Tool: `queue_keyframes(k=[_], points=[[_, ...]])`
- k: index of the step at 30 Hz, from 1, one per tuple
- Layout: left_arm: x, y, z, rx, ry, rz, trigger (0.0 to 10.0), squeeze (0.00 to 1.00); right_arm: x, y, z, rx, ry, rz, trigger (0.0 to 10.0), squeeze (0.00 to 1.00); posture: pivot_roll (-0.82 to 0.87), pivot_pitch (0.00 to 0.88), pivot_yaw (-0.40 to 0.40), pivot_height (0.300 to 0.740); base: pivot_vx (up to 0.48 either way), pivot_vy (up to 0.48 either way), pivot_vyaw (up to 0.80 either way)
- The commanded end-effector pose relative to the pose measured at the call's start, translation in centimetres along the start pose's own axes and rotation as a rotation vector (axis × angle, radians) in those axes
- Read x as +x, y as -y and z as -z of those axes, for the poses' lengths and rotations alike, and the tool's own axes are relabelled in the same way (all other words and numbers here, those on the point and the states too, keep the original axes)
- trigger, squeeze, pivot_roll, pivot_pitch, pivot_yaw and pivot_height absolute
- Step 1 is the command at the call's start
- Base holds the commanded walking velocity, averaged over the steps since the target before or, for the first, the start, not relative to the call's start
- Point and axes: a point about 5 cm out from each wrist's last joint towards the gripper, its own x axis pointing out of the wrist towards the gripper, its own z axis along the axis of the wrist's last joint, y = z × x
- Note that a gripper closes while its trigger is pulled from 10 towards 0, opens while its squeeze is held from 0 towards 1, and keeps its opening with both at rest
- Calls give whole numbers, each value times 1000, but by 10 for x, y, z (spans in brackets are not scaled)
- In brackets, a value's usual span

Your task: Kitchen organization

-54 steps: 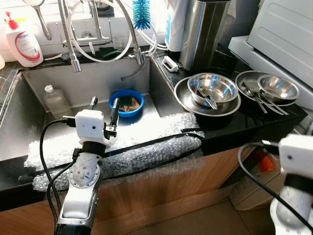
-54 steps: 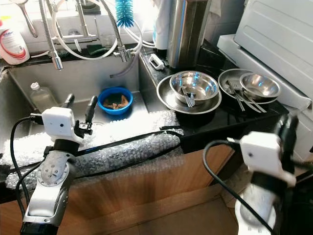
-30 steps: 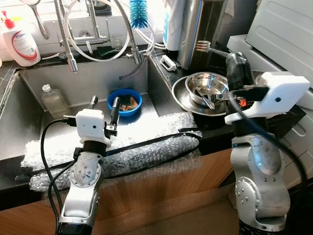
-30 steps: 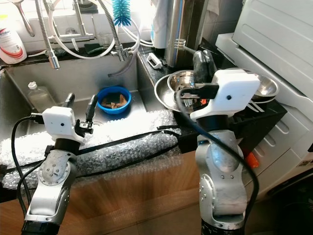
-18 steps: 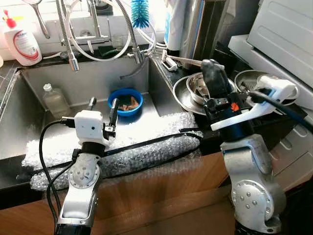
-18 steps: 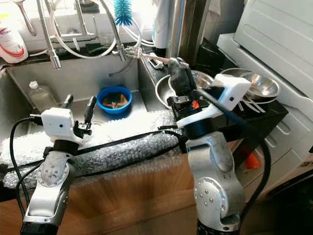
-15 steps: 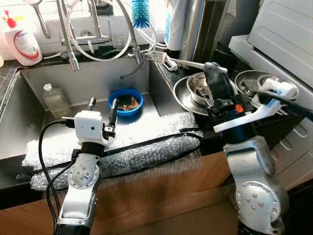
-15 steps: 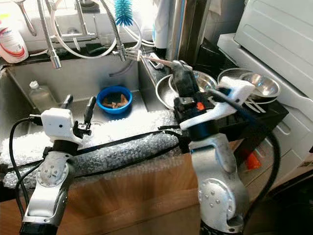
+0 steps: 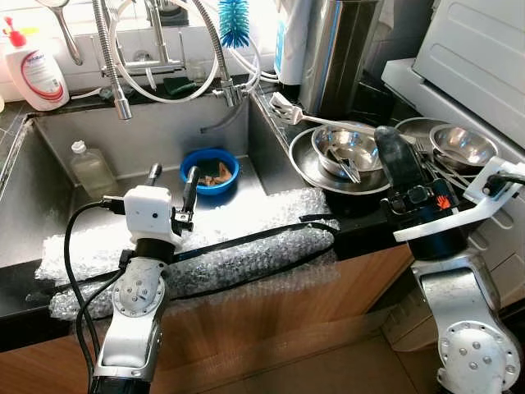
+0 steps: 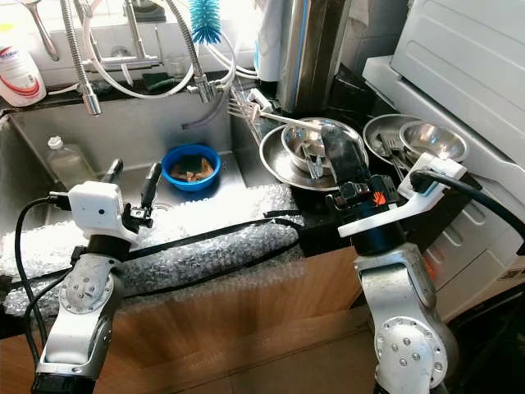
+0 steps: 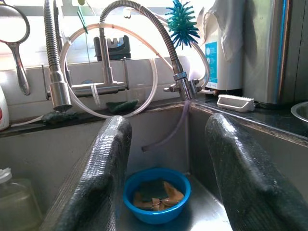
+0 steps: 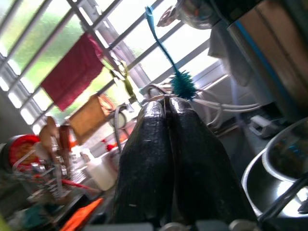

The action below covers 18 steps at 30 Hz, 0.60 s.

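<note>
Right gripper (image 9: 385,139) is pinching the fork (image 9: 324,119) by its handle end. In the right wrist view the fingers (image 12: 149,159) are pressing flat together with no gap. It is sitting above the counter, at the near rim of the big steel dish (image 9: 305,168) that is holding the nested bowl and loose cutlery. Key geometry: the fork's long axis is running crosswise to the fingers, away from the robot and toward its left. The tines are pointing at the faucet hose (image 9: 225,82) and hanging over the counter strip between the dish and the sink (image 9: 49,148). So the handle is the near end and the tines the far end, with the fork lying close to level, tines slightly up. Left gripper (image 9: 173,174) is hovering with fingers spread over the sink's front edge, just past the bubble wrap (image 9: 246,217). It is aiming at the blue bowl (image 9: 211,153) on the sink floor and carrying nothing. It is well apart from the fork, so the right arm is the only one placed to deliver it. I'm reading the fork as mid-transfer. The sink is lying along the tine direction, to the robot's left. The second bowl and plate (image 9: 463,146) are lying to the gripper's right. I can't tell the target from these frames.
</note>
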Motion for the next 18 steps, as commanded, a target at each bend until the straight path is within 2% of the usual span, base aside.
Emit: queue_keyframes(k=[1, 2, 6, 9, 10, 12, 14, 15, 18], points=[[0, -1, -1, -17, -6, 6, 10000, 0, -3, 2, 1, 45, -7, -12, 10000, 0, 44, 65, -39, 740, 0, 0, 0], [0, -1, -1, -17, -6, 6, 10000, 0, -3, 2, 1, 45, -7, -12, 10000, 0, 44, 65, -39, 740, 0, 0, 0], [0, -1, -1, -19, -11, 11, 10000, 0, -6, 7, 4, 136, 23, 7, 10000, 0, 49, 69, -38, 740, 0, 0, 0], [0, 1, 0, -51, -18, 23, 10000, 0, -7, 7, 6, 221, 67, 4, 10000, 0, 57, 70, -37, 740, 0, 0, 0], [2, 2, -1, -88, -25, 23, 10000, 0, -10, 7, 9, 265, 79, -7, 10000, 0, 57, 73, -37, 740, 0, 0, 0], [3, 2, -2, -119, -30, 17, 10000, 0, -12, 8, 12, 283, 72, -7, 10000, 0, 57, 74, -37, 740, 0, 0, 0], [4, -1, -1, -185, -48, -5, 10000, 0, -16, 9, 17, 306, 53, -9, 10000, 0, 58, 76, -38, 740, 0, 0, 0], [4, -1, -1, -185, -48, -5, 10000, 0, -16, 9, 17, 306, 53, -9, 10000, 0, 58, 76, -38, 740, 0, 0, 0], [8, -3, -5, -292, -47, -10, 10000, 0, -21, 10, 25, 337, 33, -11, 10000, 0, 61, 78, -39, 740, 0, 0, 0]])
